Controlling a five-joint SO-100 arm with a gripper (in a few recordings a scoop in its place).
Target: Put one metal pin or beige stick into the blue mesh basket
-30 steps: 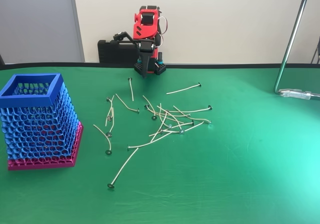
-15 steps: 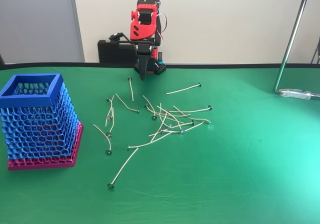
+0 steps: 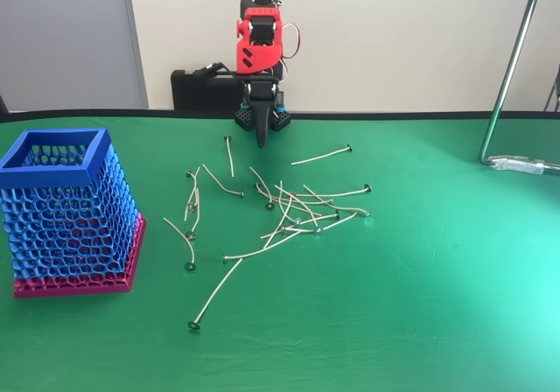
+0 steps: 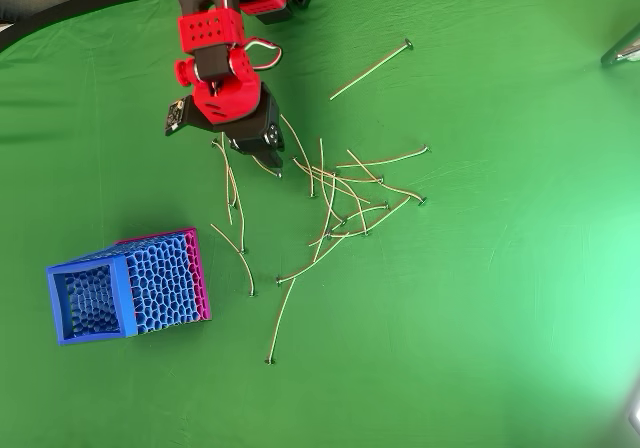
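Risen and swung right, gripper (image 3: 262, 138) (jaws slightly open) overhangs pins (image 3: 289, 208).

Pins (image 3: 289, 208) lie scattered right of the basket (image 3: 66, 213).

A short beige pin (image 3: 229, 155) lies flat behind the scattered pile; the upright blue basket (image 3: 68, 213) stands well apart.

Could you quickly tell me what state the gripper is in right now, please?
Gripper: the jaws are slightly open, pointing down above the green table, holding nothing; the pins all lie on the table.
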